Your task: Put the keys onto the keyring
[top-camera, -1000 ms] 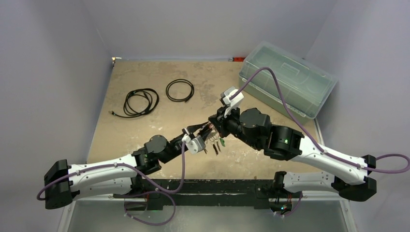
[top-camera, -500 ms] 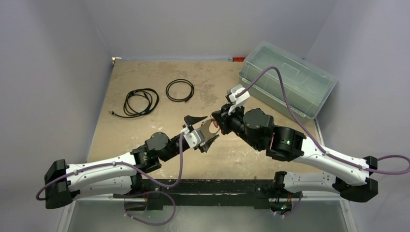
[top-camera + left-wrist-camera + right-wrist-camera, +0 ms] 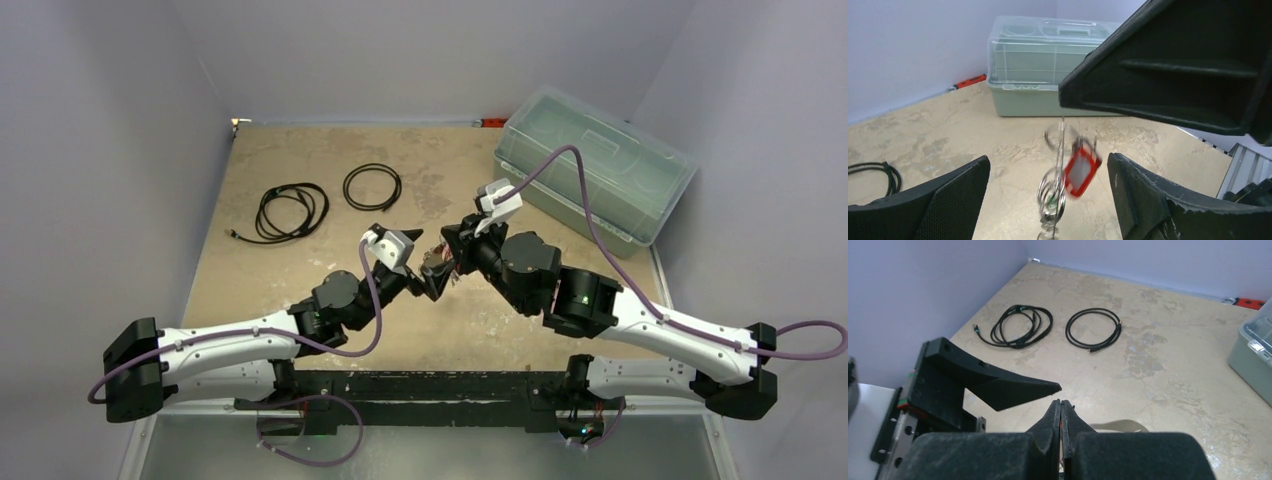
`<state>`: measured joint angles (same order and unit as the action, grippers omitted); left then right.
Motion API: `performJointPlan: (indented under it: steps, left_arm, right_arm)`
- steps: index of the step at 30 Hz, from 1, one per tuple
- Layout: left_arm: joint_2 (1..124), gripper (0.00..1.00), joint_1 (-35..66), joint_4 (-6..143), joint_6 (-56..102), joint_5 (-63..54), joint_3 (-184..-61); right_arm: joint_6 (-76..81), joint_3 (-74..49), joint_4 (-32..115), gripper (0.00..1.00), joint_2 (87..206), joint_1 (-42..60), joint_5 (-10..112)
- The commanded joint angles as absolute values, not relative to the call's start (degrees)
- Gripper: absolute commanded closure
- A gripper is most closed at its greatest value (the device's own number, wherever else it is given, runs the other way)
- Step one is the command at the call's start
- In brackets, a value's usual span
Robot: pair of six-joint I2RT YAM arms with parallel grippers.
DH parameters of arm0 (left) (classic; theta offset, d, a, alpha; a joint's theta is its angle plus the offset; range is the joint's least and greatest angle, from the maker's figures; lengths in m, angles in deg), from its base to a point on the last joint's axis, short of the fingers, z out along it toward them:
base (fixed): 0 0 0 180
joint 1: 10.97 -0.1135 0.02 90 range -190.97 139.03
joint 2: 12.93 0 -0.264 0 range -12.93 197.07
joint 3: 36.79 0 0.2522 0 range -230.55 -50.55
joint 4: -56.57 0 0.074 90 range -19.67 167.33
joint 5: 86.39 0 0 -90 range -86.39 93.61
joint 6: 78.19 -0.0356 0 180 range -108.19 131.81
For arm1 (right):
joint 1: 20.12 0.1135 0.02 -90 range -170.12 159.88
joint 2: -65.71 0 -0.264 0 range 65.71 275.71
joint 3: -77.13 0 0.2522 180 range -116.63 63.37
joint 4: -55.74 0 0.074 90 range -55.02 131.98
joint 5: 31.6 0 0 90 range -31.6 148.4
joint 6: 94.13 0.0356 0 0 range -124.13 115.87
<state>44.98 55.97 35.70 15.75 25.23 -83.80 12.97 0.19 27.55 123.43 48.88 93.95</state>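
Far to the left of the clear box [image 3: 590, 165], the black cables [image 3: 346, 187] lie on the worktop [image 3: 250, 270] just as they did a second ago. It is the arms that moved.

The left arm has shifted only a little, and its wrist has turned partway. The left pincer [image 3: 1048, 161] now has its two fingers spread wide, one on each side of the hanging keys [image 3: 1081, 167]. It touches nothing. A second ago the keys dangled at about the same height, with that pincer already close by. They still hang in the air, left of the box, and the red one is the easiest to see.

Just above them, the right pincer [image 3: 1061, 407] has its fingers pinched tight together on the thin pale keyring [image 3: 1120, 426]. It is hard to see from here, but the red key looks like it hangs from that ring already.

I'd say the left pincer is lined up to catch a key next. So the job is in the middle, not done.

I can read no words anywhere. The box has no label I can make out, and the arms show no name.
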Motion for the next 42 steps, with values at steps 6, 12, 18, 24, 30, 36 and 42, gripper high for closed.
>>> performJointPlan:
  steps: [6, 12, 18, 24, 30, 36, 42]
  left_arm:
    - [46.0, 0.28, 56.3, 26.7, 22.4, 32.6, -85.2]
    - [46.2, 0.26, 56.3, 31.1, 20.6, 33.6, -85.3]
    - [45.4, 0.11, 56.1, 41.0, 15.5, 40.2, -81.7]
    - [46.2, 0.12, 55.9, 48.9, 19.2, 42.1, -79.2]
    - [46.0, 0.13, 53.9, 53.4, 25.6, 35.3, -77.1]
    - [41.1, 0.13, 41.3, 54.5, 30.1, 15.2, -74.6]
    - [38.4, 0.18, 39.5, 57.6, 30.9, 12.5, -75.3]
  right_arm:
    - [15.0, 0.9, 35.2, 1.0, 123.2, 48.8, 97.4]
    - [15.1, 1.8, 34.8, 1.0, 123.4, 48.8, 97.1]
    - [19.1, 6.2, 29.8, 1.0, 122.1, 46.2, 96.2]
    - [28.7, 11.4, 18.3, 0.98, 125.1, 39.8, 87.0]
    - [29.3, 23.4, 23.5, 0.5, 122.9, 39.7, 70.6]
    - [22.2, 26.9, 27.8, 0.41, 128.0, 39.7, 60.1]
    - [19.8, 25.1, 30.0, 0.4, 134.8, 39.8, 61.4]
